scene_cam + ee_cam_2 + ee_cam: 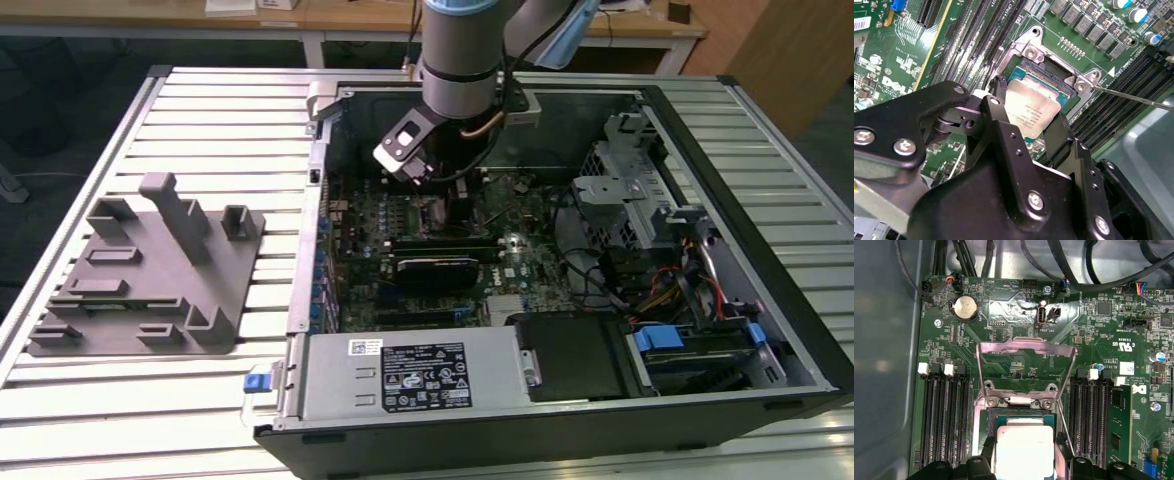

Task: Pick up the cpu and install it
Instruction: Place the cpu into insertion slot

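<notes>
Exterior view: the arm (461, 60) reaches into the open case (747, 330). Second wrist view: the hand (1028, 114) is clamped on the cpu (1034, 102), low over the socket (1051, 70). First wrist view: the socket's plate (1026, 357) stands open. This looks like the install step; seating calls for a level, square cpu.

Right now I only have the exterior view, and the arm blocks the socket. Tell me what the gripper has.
Observer: In the second wrist view the gripper is shut on the cpu, gripping two opposite edges.
Operator: Give me the socket's state.
Observer: In the first wrist view the metal load plate stands flipped open off the socket.
Operator: Say whether the cpu is lined up.
Observer: In both wrist views it is over the socket opening; whether it is seated, I cannot tell.
</notes>
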